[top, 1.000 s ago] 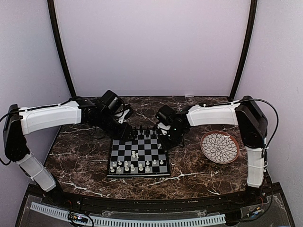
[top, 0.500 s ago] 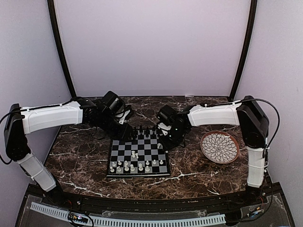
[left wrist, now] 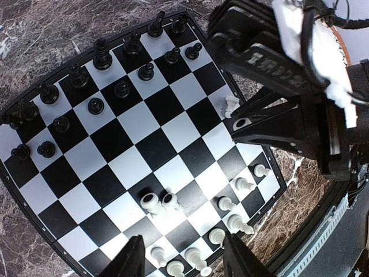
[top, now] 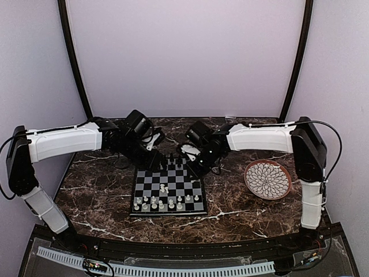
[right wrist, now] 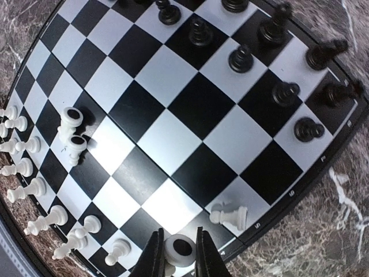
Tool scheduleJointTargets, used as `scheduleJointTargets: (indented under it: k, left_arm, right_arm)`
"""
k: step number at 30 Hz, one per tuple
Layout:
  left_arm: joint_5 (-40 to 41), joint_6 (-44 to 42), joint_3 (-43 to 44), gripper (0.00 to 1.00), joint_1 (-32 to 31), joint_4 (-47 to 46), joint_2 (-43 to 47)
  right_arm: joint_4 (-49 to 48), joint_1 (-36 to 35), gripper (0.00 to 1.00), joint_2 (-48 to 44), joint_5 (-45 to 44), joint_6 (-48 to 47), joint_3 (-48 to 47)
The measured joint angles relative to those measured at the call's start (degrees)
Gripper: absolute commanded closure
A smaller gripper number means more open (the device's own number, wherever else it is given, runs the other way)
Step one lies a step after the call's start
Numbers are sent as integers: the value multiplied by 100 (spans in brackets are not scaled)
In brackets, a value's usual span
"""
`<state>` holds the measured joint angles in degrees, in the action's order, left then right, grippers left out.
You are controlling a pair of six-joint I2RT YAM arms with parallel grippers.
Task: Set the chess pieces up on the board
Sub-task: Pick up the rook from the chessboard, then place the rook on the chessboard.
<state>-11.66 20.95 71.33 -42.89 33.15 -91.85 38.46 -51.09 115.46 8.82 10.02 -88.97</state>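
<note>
Cream-white piece (right wrist: 180, 249) sits pinched in the right gripper (right wrist: 179, 236) (near the rim of the board (right wrist: 190, 104)). The left gripper (left wrist: 183, 239) is half open, holding nothing.

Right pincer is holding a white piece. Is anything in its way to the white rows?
Nothing visible. The board squares between the white piece in the right pincer and the white rows are bare. A toppled white man lies on the other side, out of the path.

The top camera looks down from above and behind the arms, far enough to show the whole board (top: 169, 187). Each wrist camera peers down past its own fingers (left wrist: 134, 259), close over it; both catch the white pair (left wrist: 151, 202) ahead of their jaws.
</note>
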Motion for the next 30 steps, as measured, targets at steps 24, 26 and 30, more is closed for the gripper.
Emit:
scheduleJointTargets:
  k: [24, 26, 30]
  left_arm:
    - [28, -83, 0, 51, 26, 39, 0]
    - [26, -81, 0, 51, 26, 39, 0]
    - [22, -79, 0, 51, 26, 39, 0]
  right_arm:
    - [48, -267, 70, 525, -138, -682, -201]
    - [35, -302, 69, 472, -203, -693, -118]
    - [35, -339, 69, 385, -313, -695, 11]
